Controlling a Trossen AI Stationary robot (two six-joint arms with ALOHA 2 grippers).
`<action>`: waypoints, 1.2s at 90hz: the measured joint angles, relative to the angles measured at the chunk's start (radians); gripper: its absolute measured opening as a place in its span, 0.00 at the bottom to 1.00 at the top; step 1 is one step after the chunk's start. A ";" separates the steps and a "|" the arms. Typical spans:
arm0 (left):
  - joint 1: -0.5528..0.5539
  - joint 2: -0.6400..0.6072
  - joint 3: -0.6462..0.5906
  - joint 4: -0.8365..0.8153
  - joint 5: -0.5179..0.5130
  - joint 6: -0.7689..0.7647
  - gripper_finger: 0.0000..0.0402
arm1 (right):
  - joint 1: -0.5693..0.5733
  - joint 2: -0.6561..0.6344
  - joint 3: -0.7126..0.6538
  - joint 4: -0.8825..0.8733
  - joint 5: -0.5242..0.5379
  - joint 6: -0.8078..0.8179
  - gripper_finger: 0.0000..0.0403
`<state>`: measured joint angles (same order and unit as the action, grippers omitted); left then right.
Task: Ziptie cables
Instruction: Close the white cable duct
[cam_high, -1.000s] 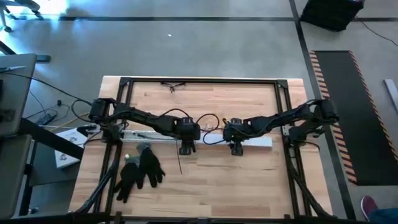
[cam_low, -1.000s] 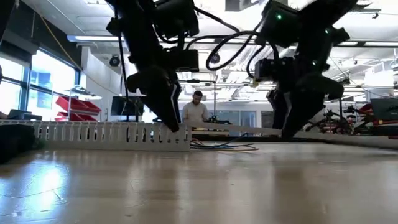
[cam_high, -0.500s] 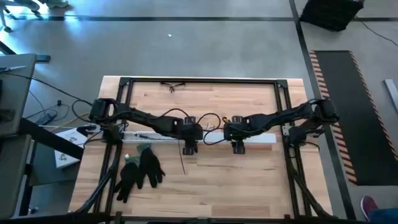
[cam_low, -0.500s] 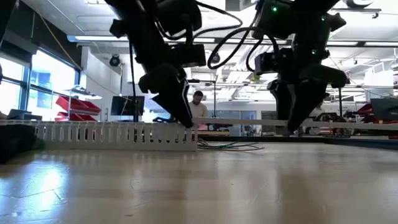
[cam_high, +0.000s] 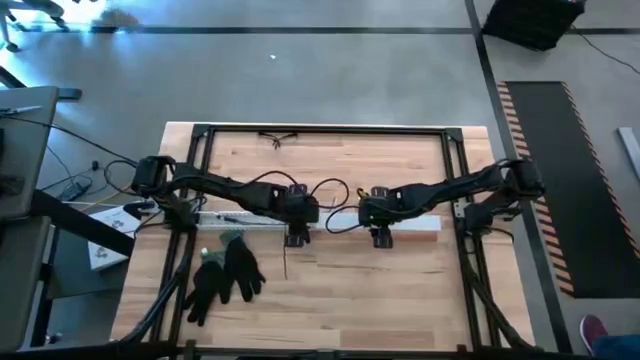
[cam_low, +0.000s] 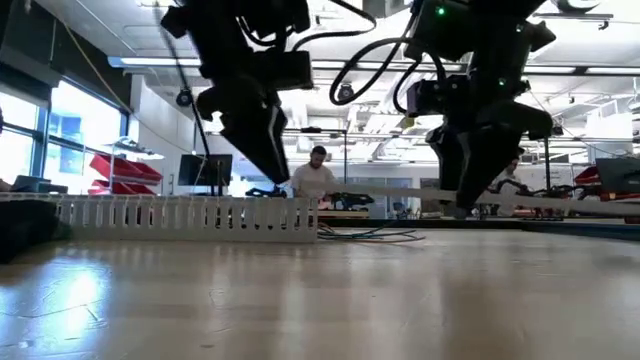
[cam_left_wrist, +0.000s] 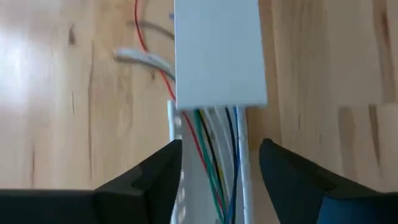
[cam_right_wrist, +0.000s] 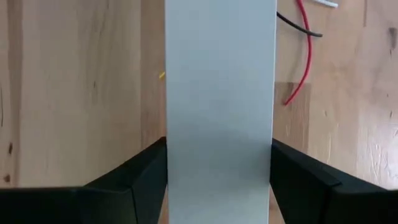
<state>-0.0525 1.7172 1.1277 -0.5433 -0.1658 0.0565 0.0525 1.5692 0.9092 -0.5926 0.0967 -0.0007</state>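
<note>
Right hand (cam_right_wrist: 217, 186) is grasping the flat white cover strip (cam_right_wrist: 219, 87); left hand (cam_left_wrist: 221, 180) hangs released, straddling the cables (cam_left_wrist: 214, 155) in the slotted channel (cam_low: 185, 215). Risk: the strip tilts and pinches wires, or knocks them out.

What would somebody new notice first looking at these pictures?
Two dark robot arms meet over the middle of the wooden table, the left end effector and right end effector both on a long white plastic channel. Thin coloured cables run out from under its flat lid. Black gloves lie nearer the left front.
</note>
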 joint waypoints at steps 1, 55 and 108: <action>0.000 0.000 0.000 -0.007 0.000 0.000 0.54 | 0.000 0.000 0.000 0.000 0.000 0.000 0.56; 0.009 0.023 -0.135 0.128 0.014 0.032 0.65 | -0.035 0.000 -0.003 -0.021 -0.043 -0.008 0.56; -0.041 0.071 -0.141 0.437 0.076 0.012 0.64 | -0.066 -0.058 -0.001 -0.138 0.011 -0.003 0.56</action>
<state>-0.0934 1.7878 0.9863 -0.1059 -0.0894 0.0683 -0.0135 1.5116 0.9081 -0.7307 0.1074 -0.0040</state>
